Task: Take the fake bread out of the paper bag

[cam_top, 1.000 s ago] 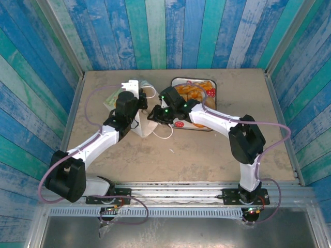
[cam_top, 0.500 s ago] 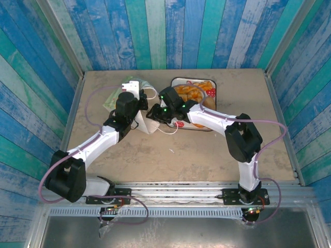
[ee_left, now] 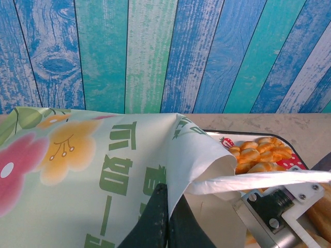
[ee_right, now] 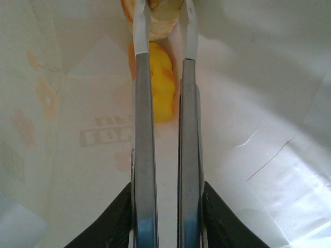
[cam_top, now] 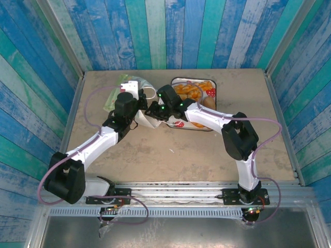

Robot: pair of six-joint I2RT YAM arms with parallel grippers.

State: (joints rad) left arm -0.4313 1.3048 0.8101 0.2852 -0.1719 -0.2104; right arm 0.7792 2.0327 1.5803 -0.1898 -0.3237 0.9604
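The white paper bag [cam_top: 146, 120] with green lettering [ee_left: 93, 165] lies tilted on the table, its mouth toward the right arm. My left gripper [ee_left: 168, 194] is shut on the bag's upper rim and holds it up. My right gripper [ee_right: 164, 20] is deep inside the bag [ee_right: 248, 77], and its narrow jaws are closed on a tan piece of fake bread [ee_right: 163, 15] at the fingertips. A yellow-orange piece of fake bread [ee_right: 160, 88] lies on the bag's floor under the fingers. From above, the right gripper [cam_top: 151, 111] sits at the bag's mouth beside the left gripper [cam_top: 138, 101].
A strawberry-printed white tray [cam_top: 210, 93] behind the right arm holds several golden pastries [cam_top: 191, 91] [ee_left: 258, 155], also visible past the bag. The bag's white handle [ee_left: 258, 178] stretches across toward the right wrist's metal bracket [ee_left: 279, 206]. Blue plank walls enclose the table.
The right gripper has pushed farther into the bag and its jaws have narrowed. The bag has shifted and tilted toward the back. The left gripper keeps its hold on the rim.
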